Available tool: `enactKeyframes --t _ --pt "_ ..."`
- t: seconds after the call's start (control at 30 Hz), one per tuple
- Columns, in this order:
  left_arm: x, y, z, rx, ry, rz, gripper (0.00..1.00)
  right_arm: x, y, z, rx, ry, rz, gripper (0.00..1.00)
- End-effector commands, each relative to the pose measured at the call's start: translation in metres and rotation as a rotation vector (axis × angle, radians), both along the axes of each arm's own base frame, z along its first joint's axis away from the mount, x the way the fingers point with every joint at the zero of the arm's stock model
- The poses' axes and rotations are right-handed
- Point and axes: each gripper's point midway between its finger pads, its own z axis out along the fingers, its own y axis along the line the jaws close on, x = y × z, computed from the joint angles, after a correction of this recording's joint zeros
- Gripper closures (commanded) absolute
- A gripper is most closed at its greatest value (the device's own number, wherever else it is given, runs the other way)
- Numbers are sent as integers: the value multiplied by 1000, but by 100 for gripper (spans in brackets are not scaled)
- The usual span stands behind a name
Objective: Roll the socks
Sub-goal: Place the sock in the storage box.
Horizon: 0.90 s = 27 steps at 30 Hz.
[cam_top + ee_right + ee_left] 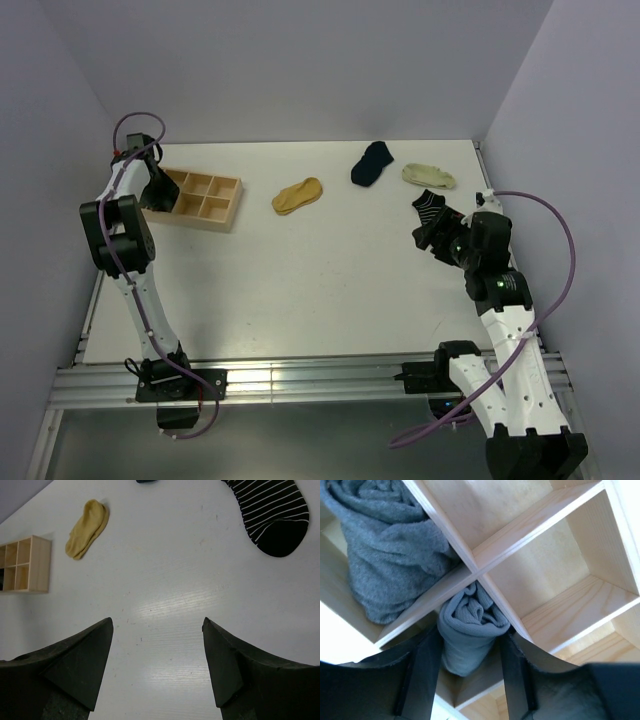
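Note:
A wooden divider box [222,216] stands at the far left. My left gripper [158,190] reaches into its left end. In the left wrist view my left gripper [470,637] is opening around a rolled light grey sock [469,614] inside a compartment against the dividers [530,530]. A rolled dark grey sock [390,555] fills the neighbouring compartment. A mustard-yellow sock [297,195] lies flat mid-table; it also shows in the right wrist view [87,527]. My right gripper [157,622] is open and empty above bare table, near a black-and-white striped sock [272,512].
A navy sock [372,163] and a cream sock [429,176] lie flat at the back right, with the striped sock [432,207] just in front of them by my right gripper [435,238]. Walls close in the table [300,290] on three sides.

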Motion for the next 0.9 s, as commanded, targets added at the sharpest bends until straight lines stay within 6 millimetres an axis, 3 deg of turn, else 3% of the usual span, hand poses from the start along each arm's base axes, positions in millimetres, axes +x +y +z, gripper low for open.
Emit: enactKeyframes --t 0.0,0.17,0.67,0.87 --pt "-13 2 26 35 3 1 45 2 0 9 -10 -50 11 21" --pt "-14 7 42 76 -44 12 43 2 2 9 1 -52 19 21" --pt "-3 13 56 132 -118 19 49 0 3 4 15 -38 16 21" --pt "-1 12 32 122 -87 3 51 1 6 2 28 -33 24 22"
